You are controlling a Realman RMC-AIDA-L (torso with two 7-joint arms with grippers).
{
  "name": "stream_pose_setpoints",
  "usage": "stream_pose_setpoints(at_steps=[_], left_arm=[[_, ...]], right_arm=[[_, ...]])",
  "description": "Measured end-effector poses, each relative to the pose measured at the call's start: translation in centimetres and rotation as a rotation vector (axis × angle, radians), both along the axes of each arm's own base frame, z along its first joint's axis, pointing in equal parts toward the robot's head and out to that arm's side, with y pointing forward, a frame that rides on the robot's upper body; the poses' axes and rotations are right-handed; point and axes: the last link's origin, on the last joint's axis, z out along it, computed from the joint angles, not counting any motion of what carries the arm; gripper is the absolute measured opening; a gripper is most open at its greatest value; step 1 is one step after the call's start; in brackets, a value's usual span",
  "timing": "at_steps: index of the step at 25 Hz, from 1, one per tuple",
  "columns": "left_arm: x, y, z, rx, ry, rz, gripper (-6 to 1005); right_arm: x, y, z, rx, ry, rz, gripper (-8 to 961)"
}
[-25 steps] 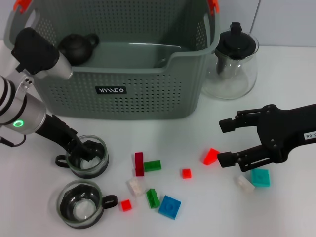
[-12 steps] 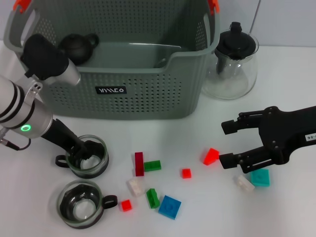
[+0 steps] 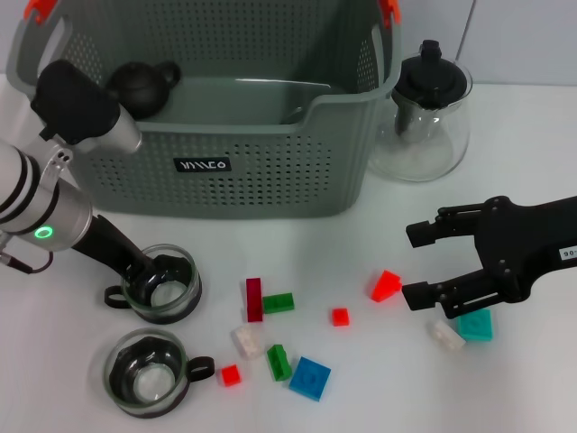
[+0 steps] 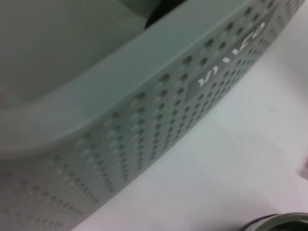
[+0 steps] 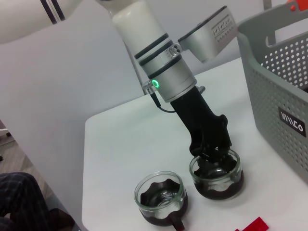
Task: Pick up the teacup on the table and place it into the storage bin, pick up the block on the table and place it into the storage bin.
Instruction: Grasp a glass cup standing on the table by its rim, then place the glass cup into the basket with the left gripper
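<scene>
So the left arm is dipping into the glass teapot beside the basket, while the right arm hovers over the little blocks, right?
Not quite. The left gripper is reaching into a glass teacup on the table in front of the storage bin, not the teapot; the head view shows this. The right gripper does hover over the blocks, near the red block.

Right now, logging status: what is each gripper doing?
Left gripper: at the rim of a teacup, grip cannot be told.
Right gripper: open, empty.
</scene>
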Motion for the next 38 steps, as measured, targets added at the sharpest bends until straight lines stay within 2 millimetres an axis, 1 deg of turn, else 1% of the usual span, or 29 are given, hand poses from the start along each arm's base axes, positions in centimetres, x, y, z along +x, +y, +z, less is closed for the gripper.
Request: stream_pose_setpoints(at_steps=[5,8,11,13,14,16,19,21,23,24,25,26,27,28,30,32,35,38], left_arm=[[0.4,0.1,0.6,0.020,-0.020,0.005,42],[1.3,-0.3,1.4,0.019,-0.076,0.003,43],[3.4,-1.1,2.3,-0.007,-0.212,-0.033,44],[5.5,-2.0,3.3,-0.054,-0.372,-0.077,44],[5.8,-2.0,3.5,-0.057,-0.397,-0.084,45],[7.8,-2.5,4.6,-0.091,-0.564,-0.133,45],[10.8,-2.7,6.3,-0.128,-0.781,-0.223,46],[12.6,-2.3,7.3,-0.132,-0.849,-0.286,47],[14.2,-1.3,8.2,-0.087,-0.856,-0.339,47],[15.0,0.0,8.7,-0.026,-0.824,-0.351,48],[15.3,0.7,8.9,0.007,-0.800,-0.351,48],[15.6,2.6,9.3,0.092,-0.720,-0.328,48],[15.6,3.6,9.5,0.123,-0.683,-0.314,49],[15.4,5.2,9.8,0.184,-0.618,-0.286,49],[15.1,7.5,10.0,0.237,-0.543,-0.233,50],[14.8,9.4,9.9,0.263,-0.496,-0.186,50],[14.1,11.4,9.1,0.290,-0.429,-0.136,51],[13.1,12.4,8.1,0.315,-0.367,-0.108,52]], right_arm=[[0.4,0.1,0.5,0.019,0.002,-0.005,932],[0.8,0.2,1.0,0.029,0.005,-0.019,931],[1.5,0.3,1.5,0.029,0.000,-0.039,931],[2.0,0.4,1.9,0.022,-0.007,-0.055,932],[2.3,0.4,2.0,0.017,-0.010,-0.064,932],[2.8,0.5,2.4,0.010,-0.015,-0.078,932],[3.2,0.5,3.0,0.015,-0.008,-0.085,931],[3.3,0.6,3.3,0.021,-0.005,-0.083,931],[3.4,0.6,3.6,0.027,-0.005,-0.085,931],[3.4,0.7,3.7,0.031,-0.004,-0.087,931],[3.4,0.8,3.8,0.037,-0.001,-0.091,931],[3.4,0.8,4.0,0.043,0.002,-0.095,931],[3.5,0.9,4.1,0.047,0.004,-0.099,932],[3.6,0.9,4.2,0.052,0.005,-0.104,932],[3.8,1.0,4.4,0.059,0.001,-0.117,932],[4.0,1.0,4.5,0.061,0.001,-0.129,931],[4.1,1.1,4.5,0.058,0.005,-0.141,931],[4.2,1.2,4.4,0.049,0.005,-0.153,932]])
